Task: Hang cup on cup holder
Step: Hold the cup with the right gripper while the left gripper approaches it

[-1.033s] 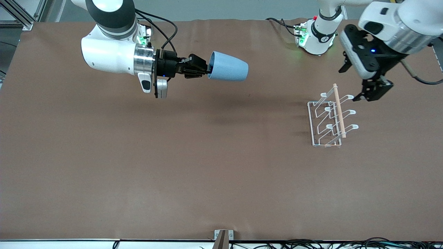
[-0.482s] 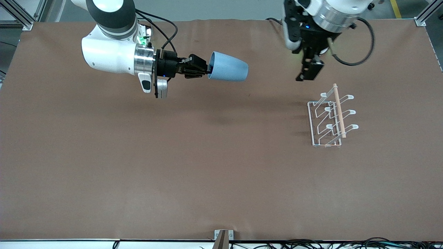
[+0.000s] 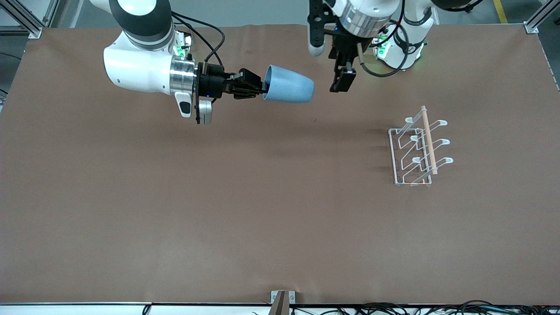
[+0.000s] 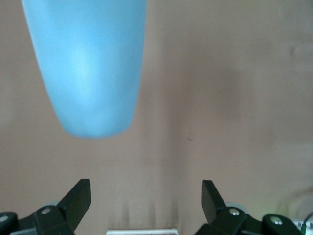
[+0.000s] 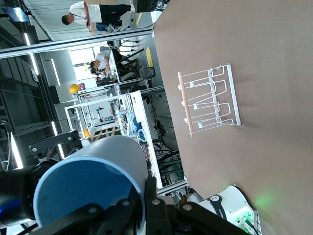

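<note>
Right gripper (image 3: 259, 89) pinches the rim of the blue cup (image 3: 288, 90), held sideways in the air over bare brown table (image 3: 218, 197). Left gripper (image 3: 342, 82) hangs just beside the cup's base, fingers spread wide – nothing in them. White wire cup holder (image 3: 419, 148) stands well apart, toward the left arm's end.

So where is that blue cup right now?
In the front view, the blue cup is up in the air, held on its side by the right tool, over the table, with the left tool beside it.

Flat brown matte tabletop (image 3: 218, 210); tangle of black cables (image 3: 415, 308) along its edge nearest the front camera; small grey metal bracket (image 3: 282, 300) at mid-edge.
</note>
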You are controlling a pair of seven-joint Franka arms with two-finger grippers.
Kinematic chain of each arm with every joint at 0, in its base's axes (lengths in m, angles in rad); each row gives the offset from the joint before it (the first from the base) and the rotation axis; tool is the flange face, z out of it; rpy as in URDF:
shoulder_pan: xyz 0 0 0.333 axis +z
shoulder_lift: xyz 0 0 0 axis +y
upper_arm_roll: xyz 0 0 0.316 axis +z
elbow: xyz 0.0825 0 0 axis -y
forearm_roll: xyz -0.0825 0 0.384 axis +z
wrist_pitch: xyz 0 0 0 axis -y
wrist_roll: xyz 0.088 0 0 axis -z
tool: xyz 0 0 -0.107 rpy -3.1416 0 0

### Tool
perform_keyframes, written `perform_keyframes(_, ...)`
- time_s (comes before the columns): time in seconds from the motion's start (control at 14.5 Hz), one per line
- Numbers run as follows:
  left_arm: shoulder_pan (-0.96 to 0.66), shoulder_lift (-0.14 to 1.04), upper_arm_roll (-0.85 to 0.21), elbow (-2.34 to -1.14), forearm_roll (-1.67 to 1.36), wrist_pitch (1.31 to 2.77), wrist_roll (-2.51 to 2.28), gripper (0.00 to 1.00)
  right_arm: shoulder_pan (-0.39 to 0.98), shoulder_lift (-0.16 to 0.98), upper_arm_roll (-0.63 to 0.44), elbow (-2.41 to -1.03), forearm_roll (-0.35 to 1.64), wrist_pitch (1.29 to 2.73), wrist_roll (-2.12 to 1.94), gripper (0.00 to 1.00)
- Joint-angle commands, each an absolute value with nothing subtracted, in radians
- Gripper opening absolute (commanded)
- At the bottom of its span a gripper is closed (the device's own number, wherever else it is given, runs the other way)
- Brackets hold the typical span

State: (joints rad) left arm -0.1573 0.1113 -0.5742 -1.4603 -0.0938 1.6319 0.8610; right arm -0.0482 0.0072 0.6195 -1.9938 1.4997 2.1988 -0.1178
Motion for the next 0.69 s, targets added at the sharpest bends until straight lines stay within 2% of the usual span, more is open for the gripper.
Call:
perform_keyframes(0.0,-0.156,0.159,-0.589,-1.447,-0.092,1.667,0.83,1.0,-0.063,-0.032,0.63,-2.026,1.542,2.201,-0.129,0.01)
perform_keyframes(0.62,-0.173,0.186,-0.597,-1.44,-0.052,1.772,0.773,1.0,-0.057,-0.032,0.632,-2.026,1.542,2.203,-0.13,0.01)
